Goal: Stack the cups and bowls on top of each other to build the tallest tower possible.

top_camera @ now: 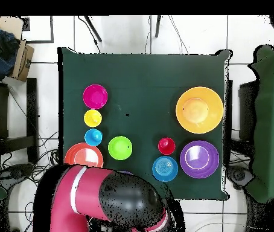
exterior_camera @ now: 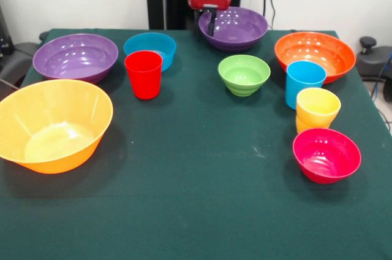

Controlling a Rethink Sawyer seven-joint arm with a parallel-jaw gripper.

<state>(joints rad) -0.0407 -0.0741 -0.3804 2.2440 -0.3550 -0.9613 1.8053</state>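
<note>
Bench: green cloth top (exterior_camera: 202,198), all pieces standing apart, nothing stacked except as noted below.
Tool: (exterior_camera: 211,27) hangs at the far edge, over the rim of the far purple bowl (exterior_camera: 236,27); dark tip points down into it; cannot tell whether open or closed. Nothing seen in its grip.
Arm: red and black bulk (top_camera: 103,202) covers the bench's robot-side edge in the overhead view, hiding that purple bowl.
Second purple bowl: (exterior_camera: 75,56) far left in the front view, upright.
Yellow-orange bowl: (exterior_camera: 54,124) largest, front left, upright, just in front of the second purple bowl.
Blue bowl: (exterior_camera: 150,48) small, right of the second purple bowl.
Red cup: (exterior_camera: 144,73) upright, just in front of the blue bowl, overlapping it in the front view.
Green bowl: (exterior_camera: 244,74) centre, alone, ribbed sides.
Orange bowl: (exterior_camera: 315,56) far right.
Light blue cup: (exterior_camera: 304,83) upright, just in front of the orange bowl.
Yellow cup: (exterior_camera: 317,110) next in line, appears seated in another yellow-orange piece; cannot tell for sure.
Magenta-pink bowl: (exterior_camera: 326,154) nearest on the right, just in front of the yellow cup.
</note>
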